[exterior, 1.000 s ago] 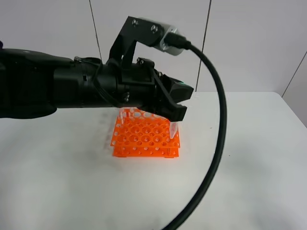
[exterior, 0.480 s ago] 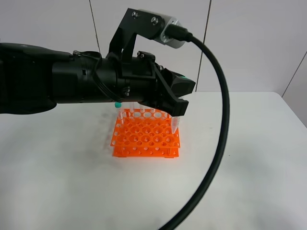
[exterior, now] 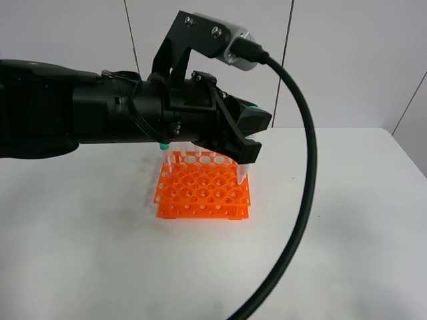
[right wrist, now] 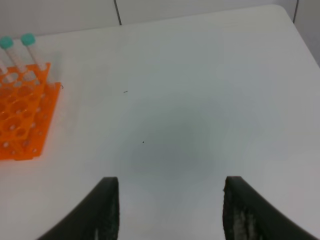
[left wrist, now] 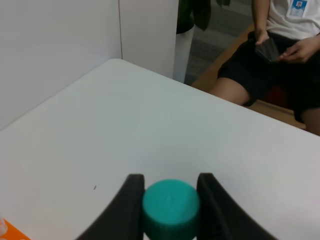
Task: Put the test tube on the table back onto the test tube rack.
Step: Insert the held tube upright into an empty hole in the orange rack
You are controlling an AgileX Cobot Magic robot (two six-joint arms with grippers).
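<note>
The left arm reaches in from the left of the high view, over the orange test tube rack; the left jaws are pinching the test tube at its top, and in the left wrist view the two black fingers press on either side of its teal-green cap; below the jaws the clear lower part of the tube hangs close to upright, pointed tip down, at the rack's right-hand edge toward the front; whether the tip has entered a hole cannot be told; the rack stands on the white tabletop, near its middle; other clear tubes stand in the rack's back row, one teal cap showing just under the arm; a thick black cable curves down from the camera mount on the left wrist and runs off the bottom of the high view; the right jaws are spread wide, their dark fingers apart above bare tabletop, well away from the rack, whose corner appears at the side of the right wrist view with two capped tubes standing in it; beyond the tabletop's far edge in the left wrist view a seated person in dark shorts is in sight.
</note>
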